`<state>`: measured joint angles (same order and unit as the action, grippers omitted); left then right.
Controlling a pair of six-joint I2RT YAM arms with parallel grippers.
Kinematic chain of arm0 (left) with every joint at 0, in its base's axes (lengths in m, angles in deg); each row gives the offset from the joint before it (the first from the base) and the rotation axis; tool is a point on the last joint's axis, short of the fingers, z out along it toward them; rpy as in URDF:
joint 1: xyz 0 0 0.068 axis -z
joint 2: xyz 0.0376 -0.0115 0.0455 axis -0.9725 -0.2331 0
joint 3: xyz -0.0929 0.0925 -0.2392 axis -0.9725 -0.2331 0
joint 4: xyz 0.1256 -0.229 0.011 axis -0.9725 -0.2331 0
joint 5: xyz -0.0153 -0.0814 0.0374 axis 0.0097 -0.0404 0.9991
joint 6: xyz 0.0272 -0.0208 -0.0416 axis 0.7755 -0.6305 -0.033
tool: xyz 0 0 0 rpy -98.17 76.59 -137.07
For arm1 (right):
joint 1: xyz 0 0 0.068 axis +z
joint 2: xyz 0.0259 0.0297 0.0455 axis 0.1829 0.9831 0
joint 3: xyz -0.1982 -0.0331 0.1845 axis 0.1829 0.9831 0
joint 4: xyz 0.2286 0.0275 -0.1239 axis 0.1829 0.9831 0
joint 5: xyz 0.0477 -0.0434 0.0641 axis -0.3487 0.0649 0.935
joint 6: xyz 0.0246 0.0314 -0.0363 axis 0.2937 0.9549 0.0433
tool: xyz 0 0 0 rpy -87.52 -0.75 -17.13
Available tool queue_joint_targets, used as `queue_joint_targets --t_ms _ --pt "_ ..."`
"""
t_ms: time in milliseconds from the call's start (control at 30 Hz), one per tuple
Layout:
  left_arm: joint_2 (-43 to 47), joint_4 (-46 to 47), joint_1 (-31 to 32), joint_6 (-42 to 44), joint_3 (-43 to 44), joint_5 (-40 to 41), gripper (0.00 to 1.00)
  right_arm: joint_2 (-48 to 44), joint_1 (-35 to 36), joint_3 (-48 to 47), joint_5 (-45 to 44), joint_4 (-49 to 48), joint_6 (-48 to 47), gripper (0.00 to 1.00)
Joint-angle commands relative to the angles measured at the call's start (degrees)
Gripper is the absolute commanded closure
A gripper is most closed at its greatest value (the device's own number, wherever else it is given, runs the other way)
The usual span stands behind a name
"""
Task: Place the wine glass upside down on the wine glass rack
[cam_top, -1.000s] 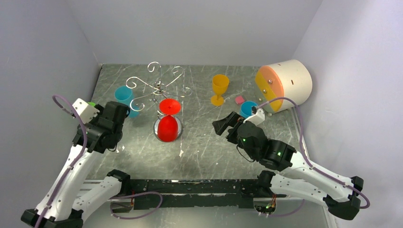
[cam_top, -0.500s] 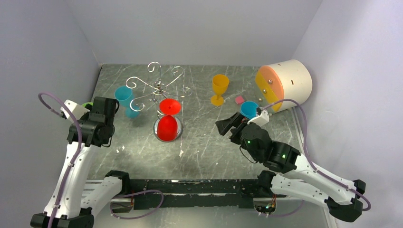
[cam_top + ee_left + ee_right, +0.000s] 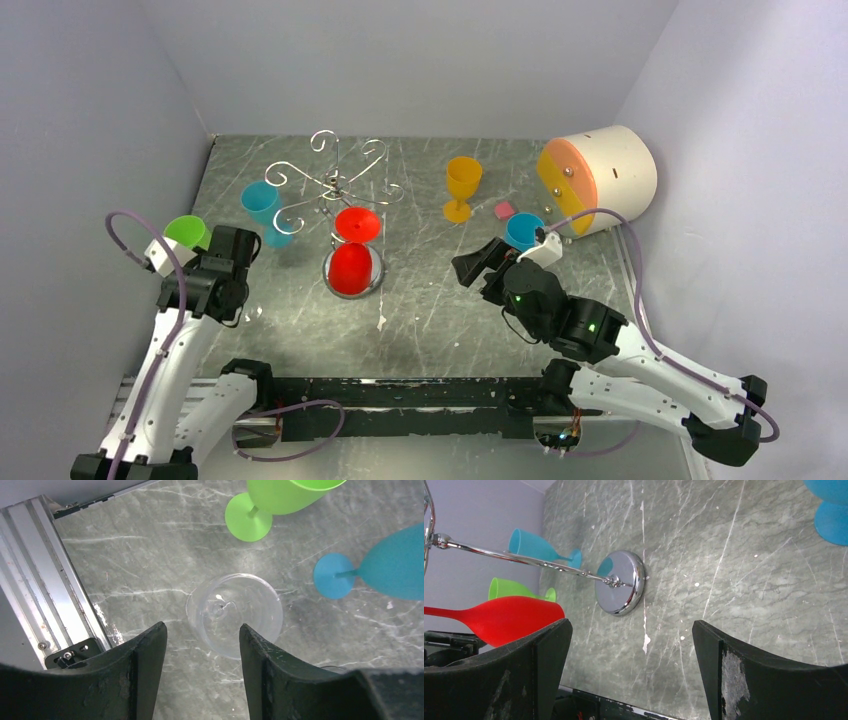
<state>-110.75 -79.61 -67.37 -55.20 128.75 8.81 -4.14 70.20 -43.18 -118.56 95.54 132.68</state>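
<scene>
A clear wine glass [image 3: 234,614] stands upright on the grey table, seen from above in the left wrist view. My left gripper [image 3: 202,630] hangs open just above and beside it, holding nothing; in the top view [image 3: 232,252] it hides most of the glass. The wine glass rack [image 3: 335,185] stands at the table's middle rear. A red glass [image 3: 352,265] hangs upside down on it, over the round base. The right wrist view shows the rack's base [image 3: 620,582] and the red glass [image 3: 499,617]. My right gripper [image 3: 475,262] is open and empty [image 3: 631,625].
A green glass [image 3: 185,232] and a teal glass [image 3: 262,205] stand close to the left gripper. An orange glass [image 3: 462,185], a small pink piece [image 3: 503,210], a blue glass [image 3: 522,230] and a white tub on its side [image 3: 598,178] are at right rear. Walls enclose three sides.
My left wrist swung left, then came back nearer and lower beside the green glass, which now shows more. The right arm has hardly moved.
</scene>
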Motion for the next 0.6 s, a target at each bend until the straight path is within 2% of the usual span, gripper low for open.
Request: queue_joint_targets --t_ms 0,267,433,567 --pt "-0.8 2.4 -0.6 -1.3 -1.6 -0.2 0.41 -0.7 -0.2 0.4 -1.6 -0.1 0.2 0.05" --pt "-1.4 3.0 -0.6 -2.7 -3.2 -0.6 0.49 -0.3 -0.2 -3.2 -4.8 3.5 -4.5 0.05" --pt "-0.7 2.0 -0.6 -2.8 -2.6 -0.7 0.65 -1.5 -0.2 -5.2 -4.9 3.3 -10.2 0.05" --pt "0.4 0.5 -0.6 -2.7 -0.9 -0.6 0.80 -3.1 -0.2 -5.3 -1.8 0.3 -16.3 0.05"
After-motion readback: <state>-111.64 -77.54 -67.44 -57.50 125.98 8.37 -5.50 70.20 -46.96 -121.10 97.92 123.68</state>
